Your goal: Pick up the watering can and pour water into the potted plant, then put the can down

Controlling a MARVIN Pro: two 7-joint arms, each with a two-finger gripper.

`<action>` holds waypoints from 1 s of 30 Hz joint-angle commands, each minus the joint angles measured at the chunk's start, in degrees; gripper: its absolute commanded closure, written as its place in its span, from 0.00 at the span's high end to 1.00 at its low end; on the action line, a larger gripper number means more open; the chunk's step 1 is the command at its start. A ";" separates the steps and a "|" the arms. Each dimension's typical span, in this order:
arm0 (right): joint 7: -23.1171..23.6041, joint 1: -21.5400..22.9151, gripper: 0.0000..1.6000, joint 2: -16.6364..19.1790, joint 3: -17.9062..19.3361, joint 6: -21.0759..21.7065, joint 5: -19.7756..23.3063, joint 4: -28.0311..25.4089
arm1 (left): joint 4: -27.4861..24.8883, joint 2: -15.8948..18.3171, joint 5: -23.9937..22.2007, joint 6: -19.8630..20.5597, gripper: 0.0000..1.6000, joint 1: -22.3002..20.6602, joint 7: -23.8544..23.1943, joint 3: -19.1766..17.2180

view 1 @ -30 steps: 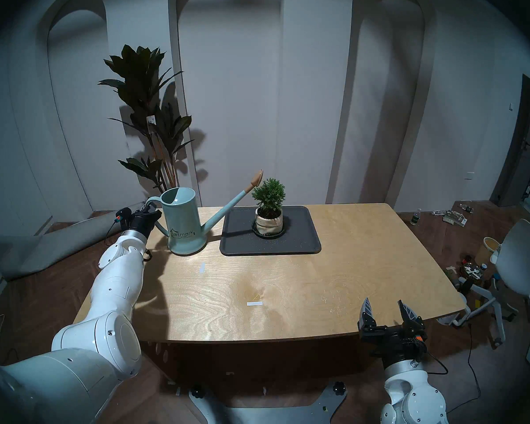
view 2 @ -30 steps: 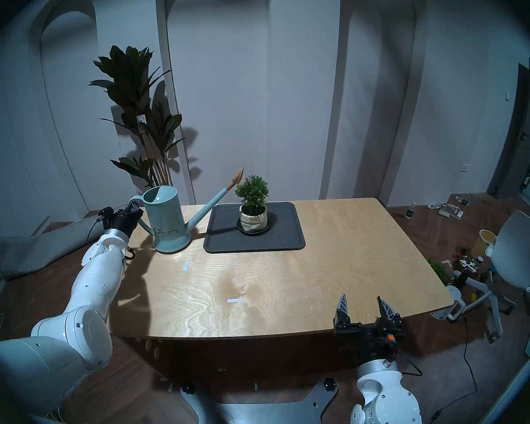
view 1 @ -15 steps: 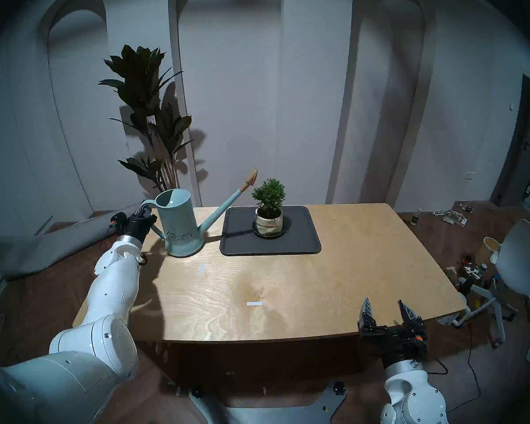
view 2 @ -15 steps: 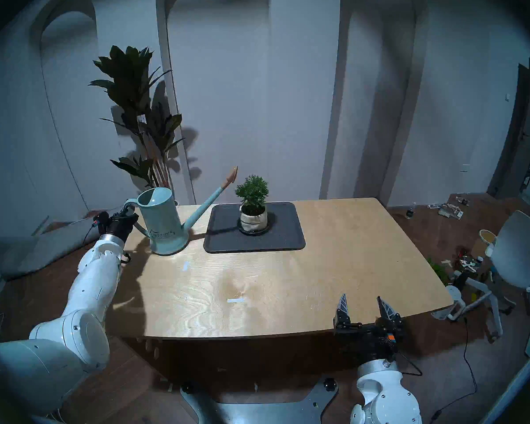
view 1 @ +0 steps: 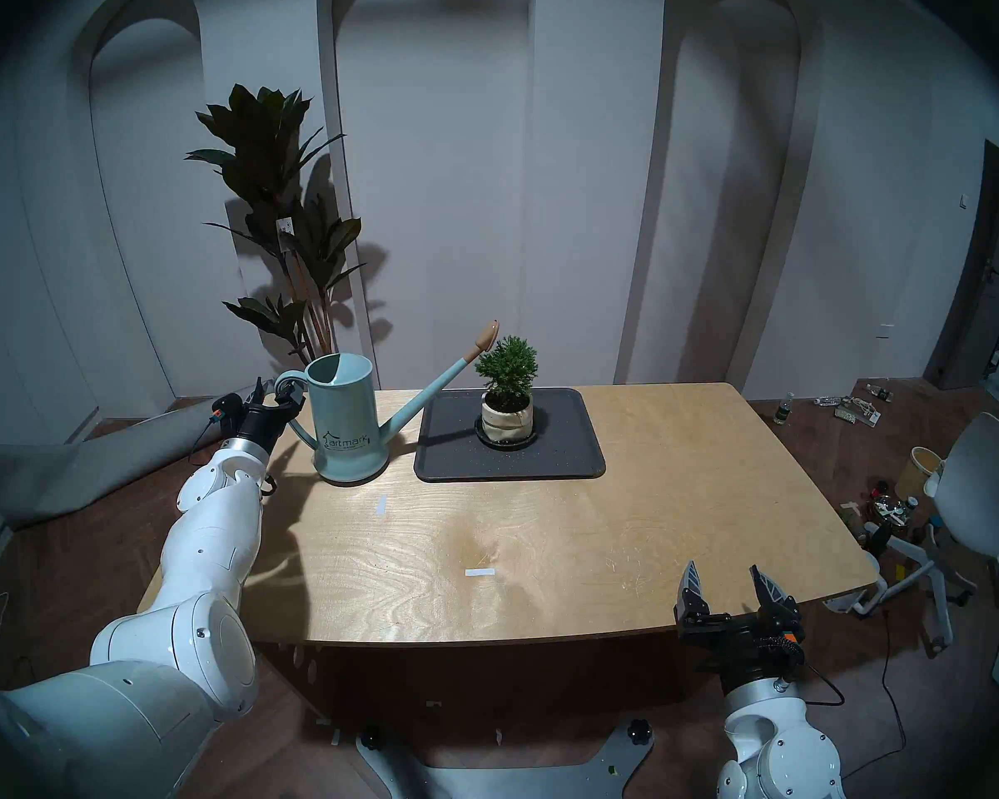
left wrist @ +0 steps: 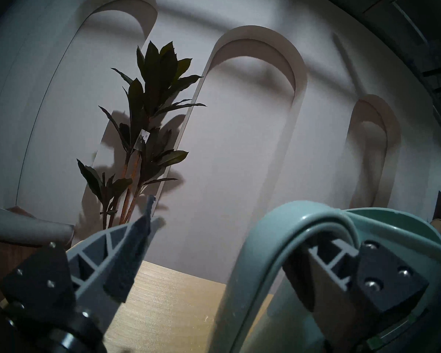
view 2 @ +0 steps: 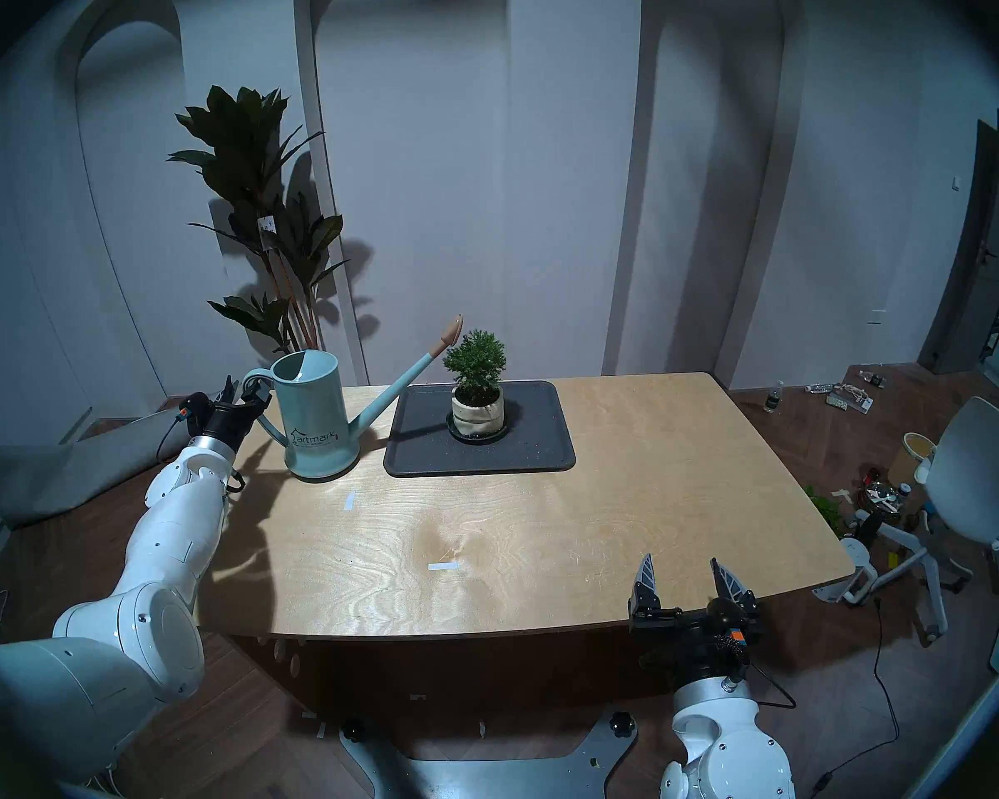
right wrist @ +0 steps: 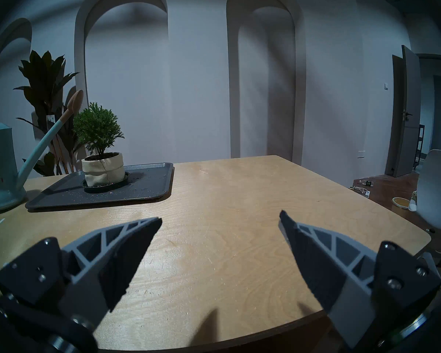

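Found the left gripper (view 1: 278,391) with its two fingers (left wrist: 127,255) wide apart, holding nothing. Saw one finger inside the loop handle (left wrist: 252,243) and the other outside it, so the handle sat between them, not squeezed. Saw the watering can (view 1: 344,429) standing flat on the table (view 1: 543,550), just left of the dark tray (view 1: 578,463), with the left gripper farther left of the tray, past the can. Saw the potted plant (view 1: 507,377) on its saucer in the middle of the tray. Found the right gripper (view 1: 728,584) open too and empty, well apart from the tray, by the table's near edge. Could not tell for sure if any water went in the pot; spotted tiny shiny specks on the tray, maybe drops. Judged it two ways: if watered, only pulling the arm away was left; if not, then closing, lifting, tipping and setting down were all left. Saw the can's tall body upright, long way up and down. Saw the handle on the side away from the tray, and the thin spout (view 1: 428,397) slanting up toward the tray, with its tan rose (view 1: 485,336) just beside the little plant's top.
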 commanded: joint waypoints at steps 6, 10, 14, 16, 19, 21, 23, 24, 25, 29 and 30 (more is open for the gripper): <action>0.16 0.03 1.00 0.06 -0.06 -0.18 0.11 -1.38 | -0.52 4.73 3.67 -4.98 0.64 0.24 -4.32 2.54; 0.14 0.06 1.00 0.05 -0.06 -0.21 0.09 -1.34 | -1.75 7.03 5.23 -6.90 0.68 2.30 -7.46 3.56; 0.14 0.09 1.00 0.05 -0.06 -0.22 0.08 -1.30 | -5.01 8.78 5.32 -7.80 0.77 4.83 -11.73 3.64; 0.13 0.09 1.00 0.05 -0.06 -0.23 0.08 -1.29 | -5.90 9.10 5.24 -7.85 0.81 5.44 -12.68 3.62; 0.13 0.12 1.00 0.05 -0.06 -0.24 0.07 -1.26 | -8.33 10.30 5.13 -8.24 0.86 7.51 -15.76 3.73; 0.13 0.12 1.00 0.04 -0.05 -0.24 0.07 -1.25 | -10.75 11.21 4.24 -7.65 0.89 9.72 -19.11 3.00; 0.12 0.15 1.00 0.04 -0.05 -0.25 0.06 -1.20 | -12.25 11.99 3.33 -5.51 0.88 11.20 -21.20 2.31; 0.11 0.17 1.00 0.04 -0.05 -0.26 0.05 -1.17 | -13.68 12.30 2.92 -4.37 0.88 12.37 -22.56 1.91; 0.11 0.20 1.00 0.04 -0.05 -0.26 0.05 -1.13 | -13.69 12.71 2.73 -3.27 0.88 12.91 -23.27 1.89; 0.07 0.32 1.00 0.04 -0.04 -0.27 0.02 -0.91 | -15.43 13.76 2.21 1.74 0.93 17.01 -27.30 1.32; 0.07 0.32 1.00 0.04 -0.04 -0.27 0.02 -0.91 | -15.43 13.76 2.21 1.74 0.93 17.01 -27.30 1.32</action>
